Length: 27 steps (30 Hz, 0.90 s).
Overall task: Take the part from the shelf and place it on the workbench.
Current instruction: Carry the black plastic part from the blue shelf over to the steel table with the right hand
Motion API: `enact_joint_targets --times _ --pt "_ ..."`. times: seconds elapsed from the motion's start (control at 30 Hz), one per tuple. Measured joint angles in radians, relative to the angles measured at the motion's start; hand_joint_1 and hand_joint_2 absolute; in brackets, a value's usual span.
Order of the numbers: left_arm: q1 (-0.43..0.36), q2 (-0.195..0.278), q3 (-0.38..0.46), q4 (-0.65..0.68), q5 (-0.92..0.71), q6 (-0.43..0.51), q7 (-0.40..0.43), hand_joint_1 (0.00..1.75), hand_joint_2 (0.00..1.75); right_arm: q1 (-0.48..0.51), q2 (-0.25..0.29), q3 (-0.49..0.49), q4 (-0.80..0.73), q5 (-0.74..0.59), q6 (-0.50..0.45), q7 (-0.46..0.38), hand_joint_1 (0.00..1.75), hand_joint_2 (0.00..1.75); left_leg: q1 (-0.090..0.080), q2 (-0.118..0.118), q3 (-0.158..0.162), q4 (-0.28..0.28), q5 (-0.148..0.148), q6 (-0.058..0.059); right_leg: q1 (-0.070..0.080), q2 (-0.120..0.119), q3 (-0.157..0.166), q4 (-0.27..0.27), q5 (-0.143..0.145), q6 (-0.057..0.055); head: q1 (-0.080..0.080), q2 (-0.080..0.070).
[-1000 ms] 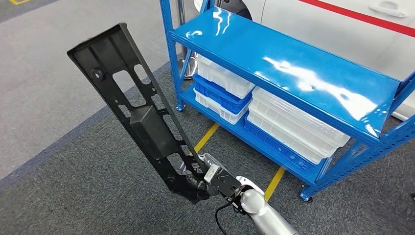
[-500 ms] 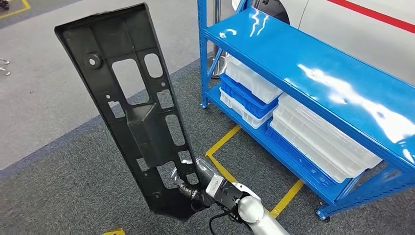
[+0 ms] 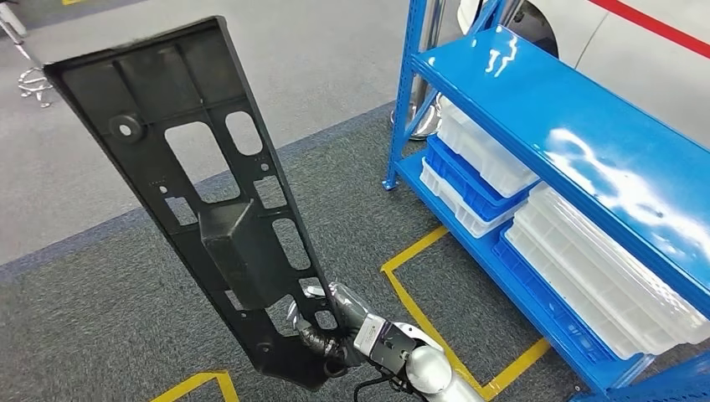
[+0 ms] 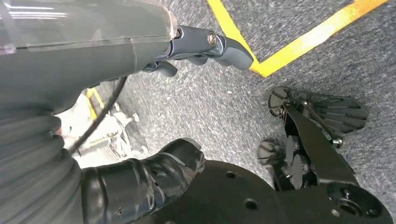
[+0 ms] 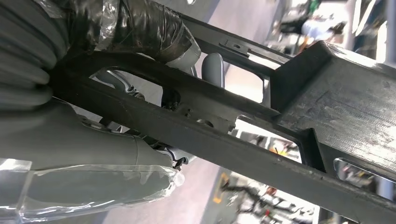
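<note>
Grey speckled carpet floor [image 3: 100,276] underfoot, darker in the near band and paler farther off, marked with yellow tape lines [image 3: 419,301] that form a corner near the shelf. Blue metal shelf [image 3: 586,134] on the right, glossy top board catching ceiling light, bare on top. Below it, stacked white and blue plastic crates [image 3: 477,167] on the lower board, and a second stack of white trays [image 3: 603,285] beside them nearer the camera. Behind the shelf, part of a white car body with a red stripe [image 3: 661,59]. At the far left edge, the chrome base of a stool or stand [image 3: 29,79] on the pale floor.

In the middle of the head view, long black plastic part [image 3: 209,201] held up in the air, well away from the shelf, tilted with its wide end up and to the left, pierced with rectangular cut-outs and carrying a raised box near its middle. Gripped at its lower end by the right hand [image 3: 335,322], fingers wrapped through an opening and closed tight on the frame; same clasp seen close in the right wrist view, thumb and fingers [image 5: 140,28] clamped round a black rib of the part.

Left hand [image 4: 140,107] hanging low over the carpet, empty, thumb and fingers spread apart, above another yellow tape corner [image 4: 280,51].
</note>
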Motion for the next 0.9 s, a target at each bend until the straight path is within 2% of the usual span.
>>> enact_joint_targets --times 0.03,0.07,0.13,0.17,0.2,0.27,0.33,0.37,0.4,0.47,0.5,0.53,0.57,0.6,0.63,0.67,0.73,0.77,0.8,0.83,0.87,0.9 --pt "0.000 -0.001 -0.001 0.000 0.000 0.002 0.000 0.00 1.75 0.000 -0.001 0.003 -0.003 0.000 0.002 -0.001 1.75 1.75 -0.001 -0.010 -0.004 0.003 0.000 -0.005 -0.001 0.015 0.016 -0.037 0.010 -0.002 0.000 0.000" --pt "0.001 -0.002 -0.002 0.000 0.000 0.003 0.000 0.00 1.75 0.000 -0.002 0.005 -0.006 0.000 0.004 -0.002 1.75 1.75 0.000 -0.019 -0.007 0.004 0.001 -0.011 0.000 0.024 0.021 -0.050 0.009 -0.004 0.000 0.000" --pt "0.005 -0.002 -0.003 0.000 -0.001 0.006 0.001 0.00 1.75 0.000 -0.003 0.011 -0.011 0.000 0.009 -0.004 1.75 1.75 0.004 -0.031 -0.013 0.002 0.005 -0.025 0.001 0.007 0.023 -0.055 0.014 -0.014 0.000 0.000" --pt "0.008 -0.002 -0.004 0.000 -0.001 0.007 0.001 0.00 1.75 0.000 -0.003 0.014 -0.014 0.000 0.010 -0.004 1.75 1.75 0.004 -0.018 -0.017 0.008 0.001 -0.030 0.001 -0.003 0.025 -0.059 0.017 -0.020 -0.001 0.000" --pt "0.008 -0.002 -0.004 0.000 -0.001 0.007 0.002 0.00 1.75 0.000 -0.003 0.016 -0.017 0.000 0.011 -0.004 1.75 1.75 0.003 0.004 -0.028 0.029 -0.014 -0.035 -0.001 -0.016 0.028 -0.064 0.020 -0.027 -0.002 0.000" --pt "0.005 -0.004 -0.005 0.000 -0.001 0.007 0.004 0.00 1.75 0.001 -0.004 0.019 -0.021 0.000 0.012 -0.006 1.75 1.75 0.002 0.058 -0.071 0.125 -0.069 -0.043 0.001 -0.041 0.029 -0.068 0.022 -0.036 -0.005 0.000" --pt "0.003 -0.004 -0.005 0.000 -0.002 0.007 0.006 0.00 1.75 0.003 -0.005 0.021 -0.023 -0.001 0.013 -0.007 1.75 1.75 0.005 0.078 -0.124 0.241 -0.121 -0.049 0.005 -0.070 0.028 -0.068 0.020 -0.039 -0.006 0.000" --pt "0.003 -0.005 -0.006 0.000 -0.002 0.007 0.006 0.00 1.75 0.005 -0.006 0.021 -0.023 -0.001 0.013 -0.007 1.75 1.75 0.005 0.081 -0.134 0.267 -0.125 -0.050 0.007 -0.084 0.028 -0.068 0.020 -0.040 -0.006 0.000" --pt "0.003 -0.005 -0.006 0.000 -0.002 0.007 0.006 0.00 1.75 0.006 -0.006 0.022 -0.024 -0.001 0.013 -0.008 1.75 1.75 0.005 0.084 -0.123 0.253 -0.111 -0.048 0.008 -0.097 0.029 -0.068 0.018 -0.040 -0.006 0.000" --pt "0.004 -0.005 -0.006 0.000 -0.002 0.008 0.007 0.00 1.75 0.007 -0.007 0.023 -0.027 -0.001 0.014 -0.008 1.75 1.75 0.002 0.103 -0.055 0.134 -0.051 -0.039 0.011 -0.118 0.032 -0.068 0.016 -0.039 -0.006 0.000" --pt "0.004 -0.004 -0.006 0.000 -0.002 0.008 0.008 0.00 1.75 0.006 -0.007 0.023 -0.030 -0.001 0.014 -0.009 1.75 1.75 -0.004 0.124 -0.019 0.068 -0.029 -0.031 0.014 -0.128 0.034 -0.067 0.014 -0.036 -0.006 0.000" --pt "0.003 -0.004 -0.007 0.000 -0.002 0.008 0.008 0.00 1.75 0.006 -0.008 0.024 -0.033 -0.002 0.015 -0.009 1.75 1.75 -0.010 0.141 0.004 0.023 -0.018 -0.023 0.016 -0.137 0.035 -0.067 0.012 -0.032 -0.006 0.000" --pt "0.003 -0.004 -0.007 0.000 -0.002 0.008 0.008 0.00 1.75 0.006 -0.008 0.024 -0.035 -0.002 0.015 -0.010 1.75 1.75 -0.015 0.151 0.014 0.002 -0.017 -0.017 0.018 -0.147 0.036 -0.067 0.010 -0.028 -0.006 0.000" --pt "0.003 -0.004 -0.007 0.000 -0.002 0.008 0.009 0.00 1.75 0.006 -0.008 0.025 -0.037 -0.003 0.015 -0.010 1.75 1.75 -0.020 0.151 0.014 -0.006 -0.019 -0.012 0.019 -0.157 0.038 -0.069 0.009 -0.023 -0.006 0.000" --pt "0.003 -0.004 -0.007 0.000 -0.002 0.008 0.009 0.00 1.75 0.006 -0.009 0.027 -0.039 -0.003 0.015 -0.010 1.75 1.75 -0.020 0.138 0.014 -0.010 -0.016 -0.007 0.019 -0.167 0.040 -0.070 0.008 -0.018 -0.006 0.000" --pt "0.005 -0.004 -0.007 0.000 -0.002 0.008 0.009 0.00 1.75 0.006 -0.009 0.029 -0.041 -0.003 0.015 -0.010 1.75 1.75 -0.017 0.126 0.016 -0.016 -0.012 -0.003 0.018 -0.164 0.042 -0.067 0.004 -0.012 -0.005 0.000" --pt "0.005 -0.006 -0.008 0.000 -0.002 0.009 0.009 0.00 1.75 0.005 -0.011 0.032 -0.046 -0.004 0.015 -0.011 1.75 1.75 -0.010 0.105 0.021 -0.028 -0.002 0.007 0.015 -0.119 0.024 -0.020 -0.032 -0.003 -0.004 0.000" --pt "0.004 -0.007 -0.008 0.000 -0.002 0.009 0.009 0.00 1.75 0.005 -0.012 0.032 -0.048 -0.005 0.015 -0.012 1.75 1.75 -0.008 0.095 0.021 -0.031 0.001 0.011 0.012 -0.087 0.001 0.032 -0.062 -0.001 -0.004 0.000" --pt "0.003 -0.007 -0.008 0.000 -0.002 0.009 0.009 0.00 1.75 0.006 -0.014 0.033 -0.049 -0.006 0.015 -0.013 1.75 1.75 -0.007 0.085 0.020 -0.031 0.002 0.014 0.011 -0.064 -0.029 0.095 -0.093 0.000 -0.004 0.000" --pt "0.002 -0.007 -0.008 0.000 -0.002 0.009 0.009 0.00 1.75 0.009 -0.017 0.033 -0.049 -0.006 0.015 -0.013 1.75 1.75 -0.007 0.073 0.019 -0.030 0.003 0.016 0.011 -0.054 -0.056 0.151 -0.114 0.001 -0.004 0.000" --pt "0.003 -0.007 -0.009 0.000 -0.002 0.009 0.009 0.00 1.75 0.011 -0.020 0.033 -0.049 -0.006 0.015 -0.013 1.75 1.75 -0.007 0.060 0.018 -0.029 0.003 0.016 0.010 -0.050 -0.074 0.184 -0.117 0.003 -0.004 0.000" --pt "0.003 -0.008 -0.009 0.000 -0.002 0.009 0.009 0.00 1.75 0.012 -0.023 0.033 -0.049 -0.006 0.015 -0.013 1.75 1.75 -0.007 0.045 0.018 -0.026 0.002 0.015 0.008 -0.048 -0.075 0.181 -0.100 0.004 -0.004 0.000"
